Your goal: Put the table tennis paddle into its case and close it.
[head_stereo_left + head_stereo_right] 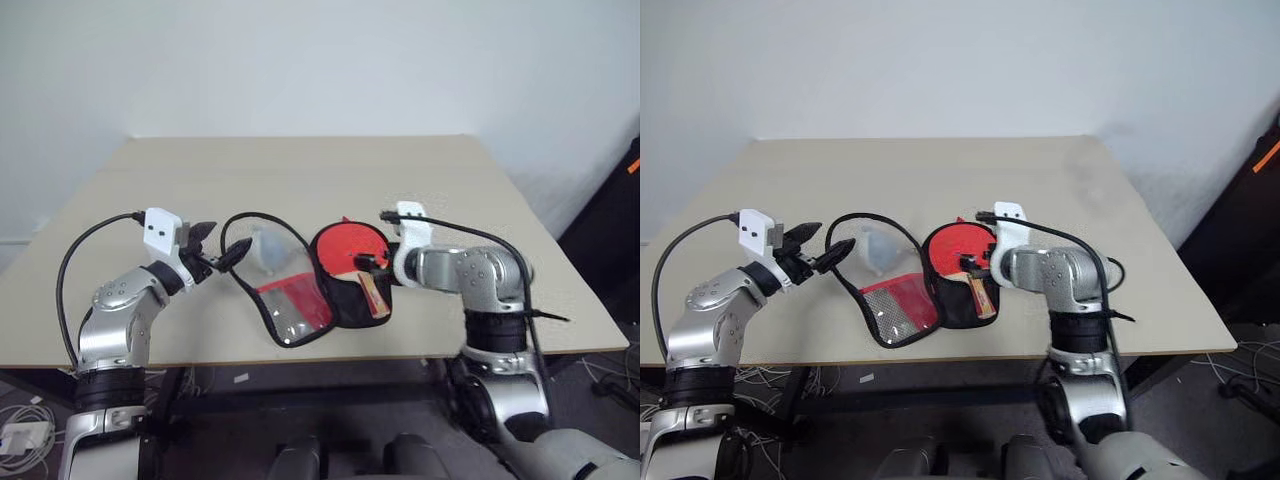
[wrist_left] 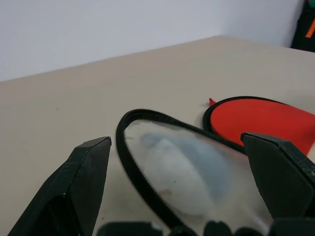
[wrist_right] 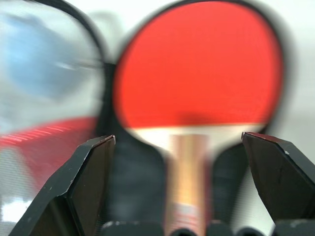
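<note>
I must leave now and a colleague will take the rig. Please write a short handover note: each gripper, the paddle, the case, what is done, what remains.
Left gripper: open, at the raised edge of the case flap, gripping nothing.
Right gripper: open, empty, just above the paddle handle.
Table tennis paddle: lying inside the open case on its black lining, handle toward the robot.
Table: the case lies near its front edge.
Done: paddle is in.
Left: fold the flap over and zip it shut.
</note>
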